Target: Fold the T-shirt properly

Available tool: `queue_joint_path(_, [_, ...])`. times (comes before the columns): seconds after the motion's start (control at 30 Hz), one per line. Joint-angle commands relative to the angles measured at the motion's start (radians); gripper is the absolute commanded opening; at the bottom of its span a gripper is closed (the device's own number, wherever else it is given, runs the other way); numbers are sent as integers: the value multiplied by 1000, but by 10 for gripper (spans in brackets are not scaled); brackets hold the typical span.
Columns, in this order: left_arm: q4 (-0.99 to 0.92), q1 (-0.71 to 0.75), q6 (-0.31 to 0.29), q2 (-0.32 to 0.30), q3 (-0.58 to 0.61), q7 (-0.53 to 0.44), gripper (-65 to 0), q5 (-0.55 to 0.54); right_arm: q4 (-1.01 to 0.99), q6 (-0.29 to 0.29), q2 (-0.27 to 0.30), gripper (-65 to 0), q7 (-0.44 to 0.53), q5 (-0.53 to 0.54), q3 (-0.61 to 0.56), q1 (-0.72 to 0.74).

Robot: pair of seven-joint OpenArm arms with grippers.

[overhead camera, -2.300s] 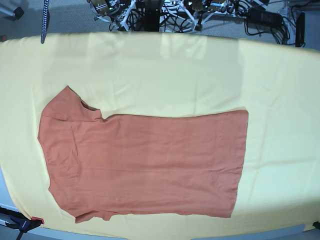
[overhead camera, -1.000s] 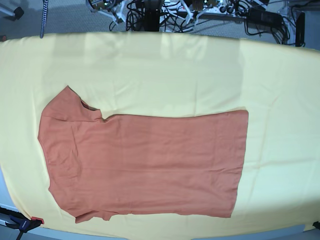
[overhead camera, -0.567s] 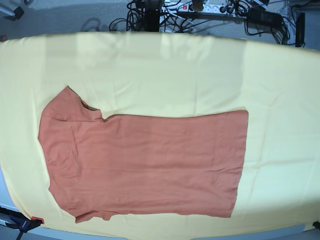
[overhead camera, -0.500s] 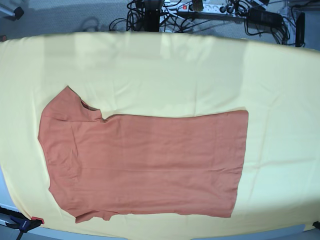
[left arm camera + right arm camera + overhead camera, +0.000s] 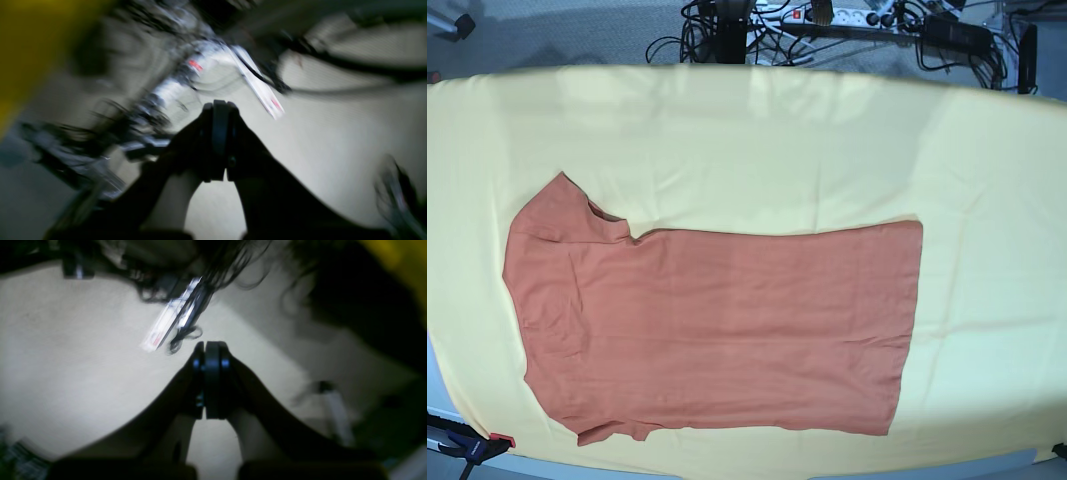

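1. Both pincers clenched on nothing: left gripper (image 5: 218, 110) and right gripper (image 5: 210, 351) show jaws pressed together, aimed at floor and cables (image 5: 186, 306), away from the table.
2. T-shirt (image 5: 717, 330) lies flat on the yellow cloth (image 5: 777, 150), near edge, neck end at base-view left, hem at right; one sleeve sticks up, the other peeks out at the bottom.
3. Risk: a pinch grabs the cloth along with the shirt (same soft layer underneath), dragging both.
4. Risk: shirt looks already halved lengthwise, hard to confirm; a shallow grab lifts one layer only, skewing the fold.
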Motion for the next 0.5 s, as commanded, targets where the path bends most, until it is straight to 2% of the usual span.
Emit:
queue_joint_path(0.0, [50, 25, -10, -5, -34, -8, -650, -10, 40, -35, 14, -650, 2, -34, 3, -15])
queue_joint_path(0.17, [196, 50, -29, -4, -204, 1, -650, -23, 105, -208, 21, -650, -5, -227, 3, -15])
queue_joint_path(0.3, [266, 49, -29, -5, -323, -7, -650, -52, 105, -318, 21, -650, -11, -392, 3, -15])
queue_joint_path(0.47, [266, 44, -29, -5, -449, -69, -650, -61, 105, -373, 23, -650, -3, -546, 3, 16])
